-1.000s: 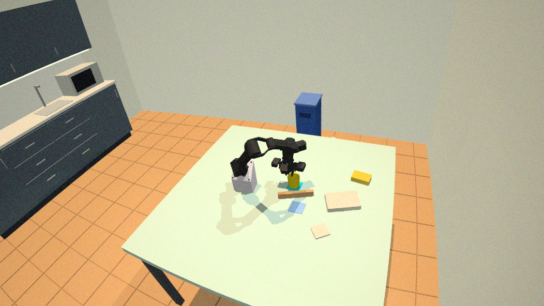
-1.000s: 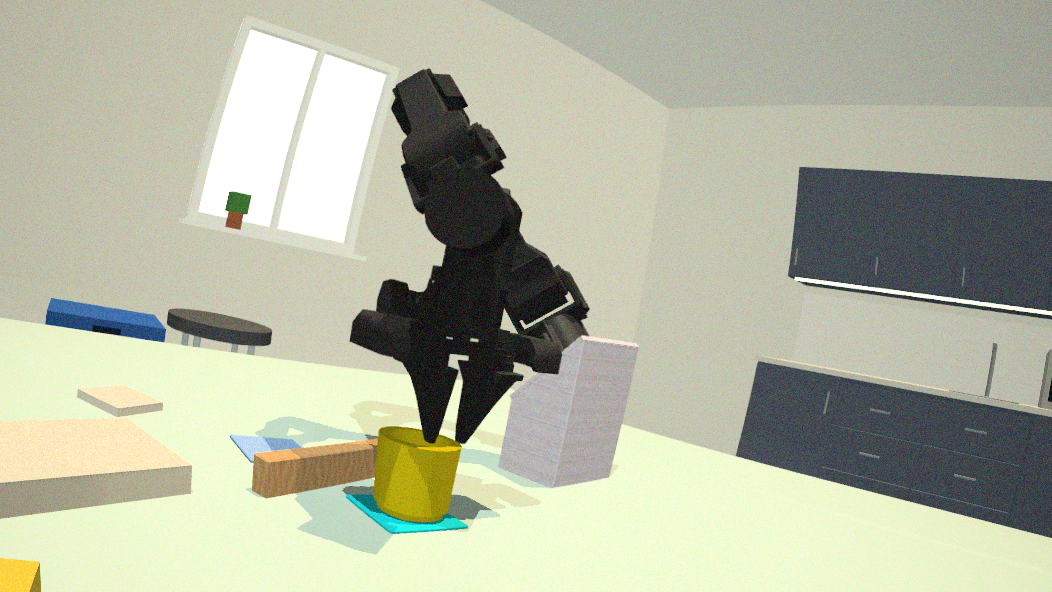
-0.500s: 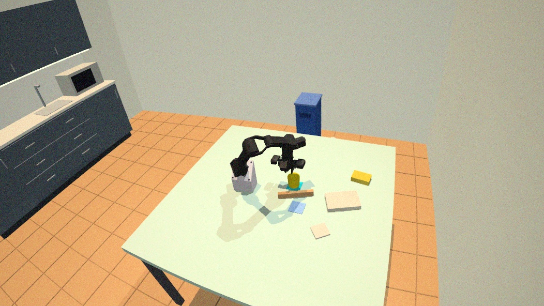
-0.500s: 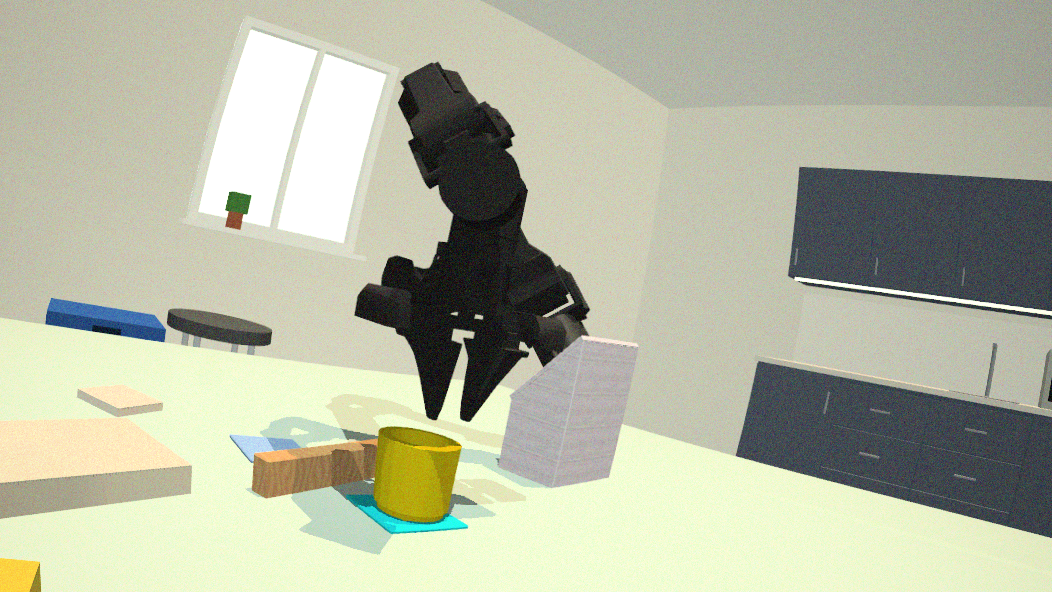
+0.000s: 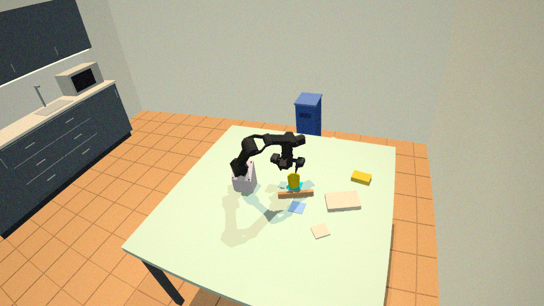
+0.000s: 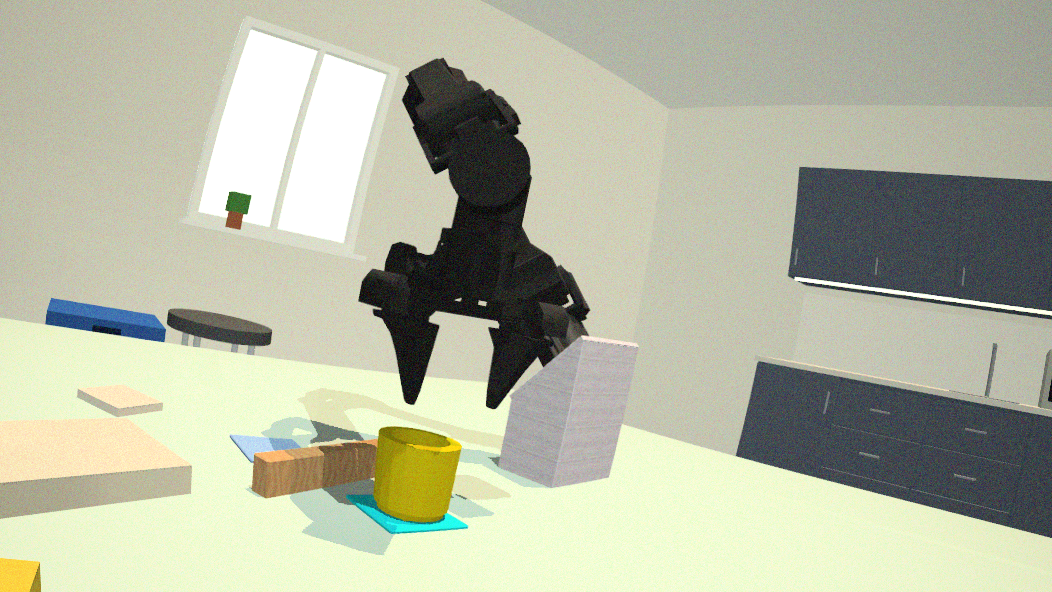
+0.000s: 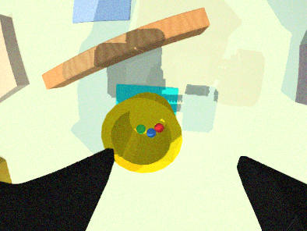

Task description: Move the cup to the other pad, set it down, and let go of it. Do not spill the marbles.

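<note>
Your gripper [image 6: 450, 401] is wide open and holds nothing. The yellow cup [image 6: 415, 472] stands on the teal pad [image 6: 441, 522], marbles [image 7: 150, 129] inside, wooden block [image 6: 308, 465] at twelve o'clock in the wrist view.

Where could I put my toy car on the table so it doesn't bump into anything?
The near corner of the table, in front of the small beige tile, looks bare, and so does the strip behind the yellow sponge. It is crowded around the cup, wooden bar and blue pad.
</note>
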`<state>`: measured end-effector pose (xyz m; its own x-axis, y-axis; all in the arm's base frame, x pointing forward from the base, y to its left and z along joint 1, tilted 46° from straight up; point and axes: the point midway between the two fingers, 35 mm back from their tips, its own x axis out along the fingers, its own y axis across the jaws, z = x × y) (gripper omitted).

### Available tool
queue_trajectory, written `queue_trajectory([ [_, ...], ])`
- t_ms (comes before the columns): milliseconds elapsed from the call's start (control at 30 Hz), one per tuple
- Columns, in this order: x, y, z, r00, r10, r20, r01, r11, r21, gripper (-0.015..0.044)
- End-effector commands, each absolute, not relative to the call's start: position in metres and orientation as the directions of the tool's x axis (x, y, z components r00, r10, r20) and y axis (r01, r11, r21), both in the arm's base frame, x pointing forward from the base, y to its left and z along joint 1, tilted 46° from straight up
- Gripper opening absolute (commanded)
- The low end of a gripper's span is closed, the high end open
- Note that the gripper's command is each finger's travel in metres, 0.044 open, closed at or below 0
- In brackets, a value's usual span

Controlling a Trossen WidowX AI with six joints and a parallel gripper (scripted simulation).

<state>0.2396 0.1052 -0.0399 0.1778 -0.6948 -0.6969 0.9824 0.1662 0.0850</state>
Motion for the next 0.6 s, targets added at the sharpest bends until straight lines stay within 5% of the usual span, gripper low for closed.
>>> queue_trajectory([
  [0,0.238,0.120,-0.027,0.180,-0.686,-0.705,0.982,0.160,0.095,0.0440],
  [567,0.233,0.138,-0.007,0.184,-0.687,-0.703,0.982,0.166,0.095,0.0440],
])
